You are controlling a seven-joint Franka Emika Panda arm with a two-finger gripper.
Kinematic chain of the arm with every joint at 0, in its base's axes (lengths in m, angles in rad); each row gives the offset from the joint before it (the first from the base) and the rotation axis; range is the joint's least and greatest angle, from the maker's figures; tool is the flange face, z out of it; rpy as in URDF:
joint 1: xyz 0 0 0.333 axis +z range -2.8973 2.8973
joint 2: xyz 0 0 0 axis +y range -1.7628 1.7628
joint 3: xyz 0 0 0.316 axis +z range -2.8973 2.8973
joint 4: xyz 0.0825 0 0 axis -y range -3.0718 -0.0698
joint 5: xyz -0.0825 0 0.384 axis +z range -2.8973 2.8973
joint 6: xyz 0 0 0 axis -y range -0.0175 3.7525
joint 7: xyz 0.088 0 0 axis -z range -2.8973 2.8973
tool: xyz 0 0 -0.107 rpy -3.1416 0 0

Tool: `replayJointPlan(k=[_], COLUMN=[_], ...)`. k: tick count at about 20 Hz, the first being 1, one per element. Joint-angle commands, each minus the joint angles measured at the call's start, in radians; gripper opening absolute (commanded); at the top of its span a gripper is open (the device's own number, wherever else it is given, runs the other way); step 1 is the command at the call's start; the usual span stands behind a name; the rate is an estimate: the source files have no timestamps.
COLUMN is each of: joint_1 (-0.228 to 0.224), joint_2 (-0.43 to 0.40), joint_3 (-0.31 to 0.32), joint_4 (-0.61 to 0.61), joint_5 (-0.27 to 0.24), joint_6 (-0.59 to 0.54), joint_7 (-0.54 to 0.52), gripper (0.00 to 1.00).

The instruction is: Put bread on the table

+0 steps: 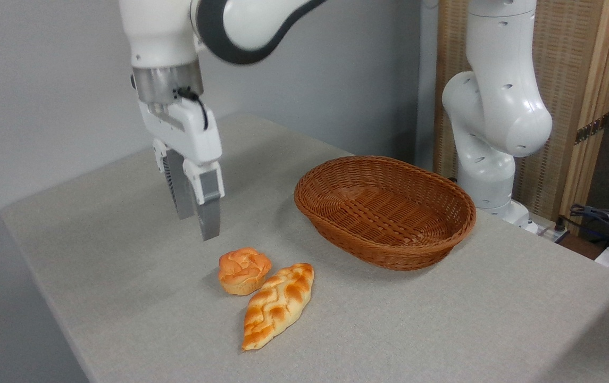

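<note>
The pincer (198,226) hangs in the upper left of the frame, fingers pointing down, fully parted and empty. The bread (244,270) sits below and just right of it on the tabletop (123,276), beside a braided loaf (277,313); the placing looks done.

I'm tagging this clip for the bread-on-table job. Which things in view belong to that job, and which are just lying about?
Belongs to the job:
- bread, the round bun lying on the tabletop
- table
- gripper, empty, above the bun

Just lying about:
- braided loaf
- wicker basket, with nothing in it
- cables at the right edge
</note>
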Motion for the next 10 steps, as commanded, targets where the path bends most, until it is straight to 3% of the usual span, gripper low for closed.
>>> replayJointPlan(k=[1, 6, 10], joint_1=[0.101, 0.191, 0.220], joint_2=[0.002, 0.000, -0.008], joint_3=[0.008, 0.022, 0.013], joint_4=[0.132, 0.223, 0.245], joint_5=[-0.063, -0.135, -0.142], joint_6=[-0.173, -0.287, -0.326], joint_7=[0.038, 0.145, 0.188], gripper=[1.00, 1.00, 1.00])
